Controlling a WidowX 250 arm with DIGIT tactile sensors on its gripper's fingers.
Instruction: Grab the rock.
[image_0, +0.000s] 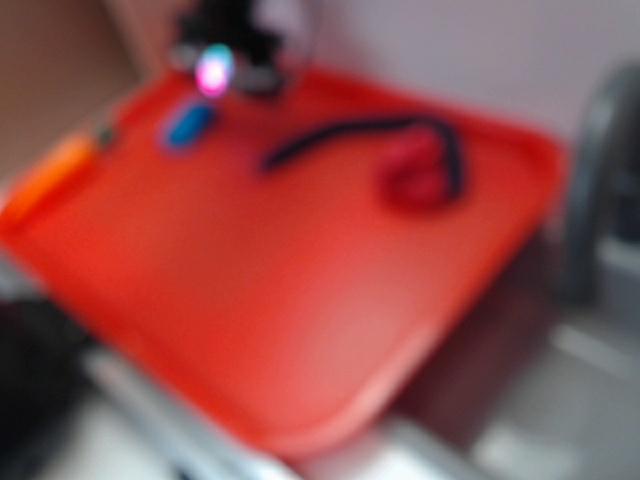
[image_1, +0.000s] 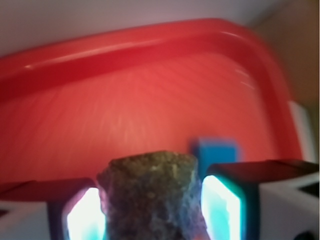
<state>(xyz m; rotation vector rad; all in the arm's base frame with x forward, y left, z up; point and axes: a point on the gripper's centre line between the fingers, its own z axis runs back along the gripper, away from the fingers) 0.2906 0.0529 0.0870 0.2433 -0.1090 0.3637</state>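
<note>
In the wrist view the rock (image_1: 150, 195), a rough grey-brown lump, fills the gap between my two glowing pads (image_1: 85, 215) and touches both. My gripper (image_1: 152, 205) is shut on it, over the red tray (image_1: 125, 105). The exterior view is very blurred: the gripper (image_0: 222, 62) is a dark shape with a bright glow at the tray's far left corner, and the rock itself is hidden there.
A blue oval thing (image_0: 188, 124) lies just in front of the gripper and shows behind the right finger in the wrist view (image_1: 216, 150). A red lump with a dark cord (image_0: 415, 172) lies at the tray's back right. An orange thing (image_0: 50, 175) sits at the left rim.
</note>
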